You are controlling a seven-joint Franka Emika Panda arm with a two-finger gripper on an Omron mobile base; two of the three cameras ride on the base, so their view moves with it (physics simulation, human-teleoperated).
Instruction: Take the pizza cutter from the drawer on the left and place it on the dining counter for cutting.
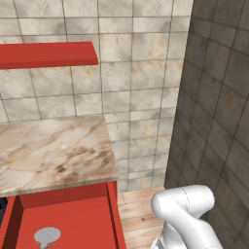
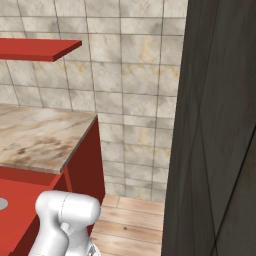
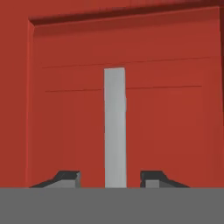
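Note:
The drawer [image 1: 78, 219] stands pulled out under the wall counter, its plain red inside facing up. The pizza cutter [image 1: 47, 237] lies in it near the front; its grey wheel shows, and the handle is cut off by the picture's bottom edge. A sliver of the wheel [image 2: 1, 203] also sits at the left edge of the right base view. In the hand view my gripper [image 3: 110, 178] is open, one dark fingertip [image 3: 70, 177] on each side of a silver bar handle [image 3: 115, 131] on a red drawer front [image 3: 175, 122]. Nothing is held.
The marbled wall counter [image 1: 53, 151] ends just right of the drawer. A red shelf [image 1: 46, 54] hangs above it on the tiled wall. A dark panelled wall [image 1: 214, 97] closes the right side, with a strip of wooden floor [image 1: 138, 214] between. My white arm [image 1: 187, 214] bends low there.

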